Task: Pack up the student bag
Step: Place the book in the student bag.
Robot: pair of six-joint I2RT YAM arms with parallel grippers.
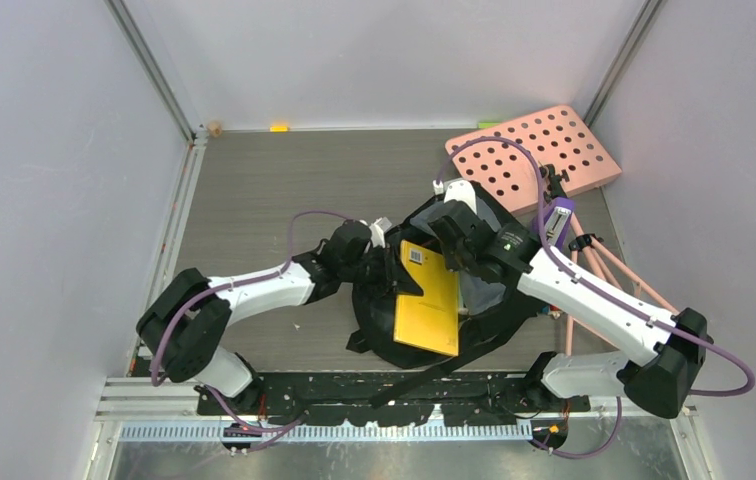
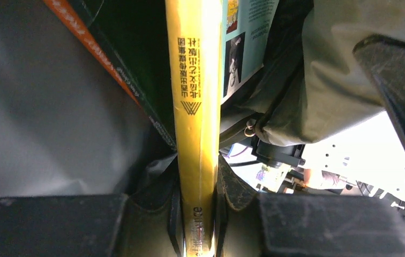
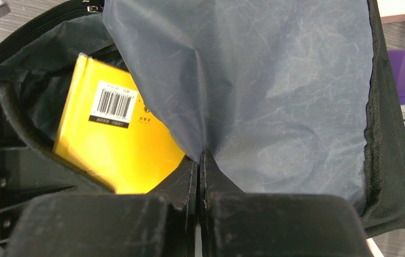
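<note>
The student bag [image 1: 484, 325] is a black backpack with grey lining, lying mid-table with its mouth held apart. A yellow book [image 1: 429, 297] lies across the opening, partly inside. My left gripper [image 2: 197, 201] is shut on the yellow book [image 2: 196, 80] by its spine, at the bag's left edge [image 1: 379, 250]. My right gripper [image 3: 200, 160] is shut on a fold of the bag's grey lining [image 3: 275, 91], lifting it over the yellow book [image 3: 109, 144] with its barcode. From above, the right gripper [image 1: 459, 240] sits at the bag's far side.
A pink board [image 1: 534, 155] with round holes leans at the back right, with pink legs [image 1: 614, 270] and a purple item [image 1: 557, 222] beside the right arm. A second book with a dark and teal cover [image 2: 246, 37] shows behind the yellow one. Grey walls close in on three sides.
</note>
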